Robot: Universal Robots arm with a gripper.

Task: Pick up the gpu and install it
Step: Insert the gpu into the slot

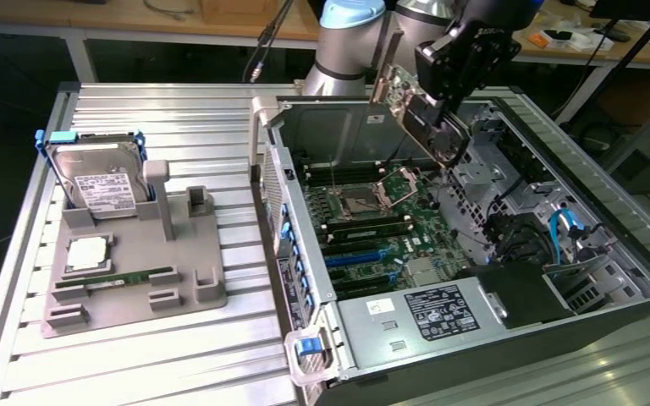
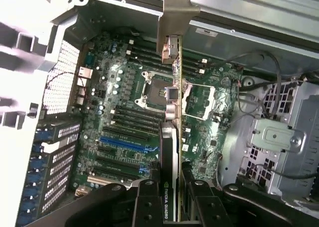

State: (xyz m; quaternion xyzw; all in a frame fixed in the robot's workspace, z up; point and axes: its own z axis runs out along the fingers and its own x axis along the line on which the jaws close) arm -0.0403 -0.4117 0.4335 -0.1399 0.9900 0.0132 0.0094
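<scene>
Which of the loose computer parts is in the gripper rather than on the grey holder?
The gpu, clamped edge-on by the gripper above the open case; the hard drive and RAM stick sit on the grey holder.

The gpu is held clear of every surface, clamped in the gripper. It is suspended above the open computer case, over the motherboard near the CPU socket, and is not seated in any slot. It is a thin, flat, dark card with a silver metal bracket at one end. In the exterior view it is tilted. In the wrist view it is seen edge-on, with "NVIDIA QUADRO" printed along its edge.
</scene>
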